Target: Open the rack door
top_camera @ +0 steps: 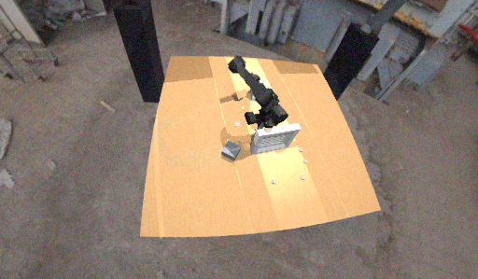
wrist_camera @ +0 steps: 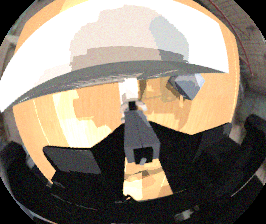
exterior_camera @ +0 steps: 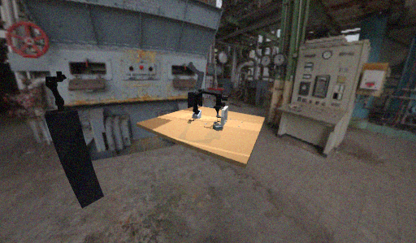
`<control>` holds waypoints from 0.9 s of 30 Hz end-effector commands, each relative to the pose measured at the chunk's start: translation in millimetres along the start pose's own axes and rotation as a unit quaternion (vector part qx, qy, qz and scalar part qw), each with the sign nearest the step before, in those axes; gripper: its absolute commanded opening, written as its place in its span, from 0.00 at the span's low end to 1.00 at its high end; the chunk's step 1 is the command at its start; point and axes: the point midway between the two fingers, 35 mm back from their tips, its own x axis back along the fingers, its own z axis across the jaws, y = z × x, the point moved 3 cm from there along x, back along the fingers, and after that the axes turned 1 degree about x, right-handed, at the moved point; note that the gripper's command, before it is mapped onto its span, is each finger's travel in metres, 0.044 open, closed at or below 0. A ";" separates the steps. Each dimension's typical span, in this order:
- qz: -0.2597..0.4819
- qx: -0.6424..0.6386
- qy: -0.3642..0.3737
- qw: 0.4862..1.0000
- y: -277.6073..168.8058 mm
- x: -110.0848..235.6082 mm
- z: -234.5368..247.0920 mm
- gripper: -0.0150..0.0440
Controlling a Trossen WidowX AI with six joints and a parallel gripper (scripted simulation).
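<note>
The white rack frame (top_camera: pixel 256 145) (exterior_camera: pixel 223 112) (wrist_camera: pixel 39 70) stands upright on the table. Its door (wrist_camera: pixel 104 74) shows as a thin grey face in the wrist view and looks flush with the frame; no gap is seen. The dark grey handle (wrist_camera: pixel 140 135) sticks out from a white mount on the door. My gripper (top_camera: pixel 262 126) (exterior_camera: pixel 218 115) (wrist_camera: pixel 136 125) is at the handle, one black finger on each side with no gap seen, shut on it. In the top and exterior views the handle is too small and hidden to tell how far it is turned.
A grey block (top_camera: pixel 231 151) (exterior_camera: pixel 218 126) (wrist_camera: pixel 188 86) lies on the table (top_camera: pixel 187 190) (exterior_camera: pixel 240 151) beside the rack. A small white piece (top_camera: pixel 237 124) lies near the arm. Several small pale pieces lie beyond the rack. Two black pedestals (top_camera: pixel 140 50) (top_camera: pixel 351 57) stand outside the table.
</note>
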 end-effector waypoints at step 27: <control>0.000 -0.459 -0.001 0.888 0.2 -0.5 -0.1 0.29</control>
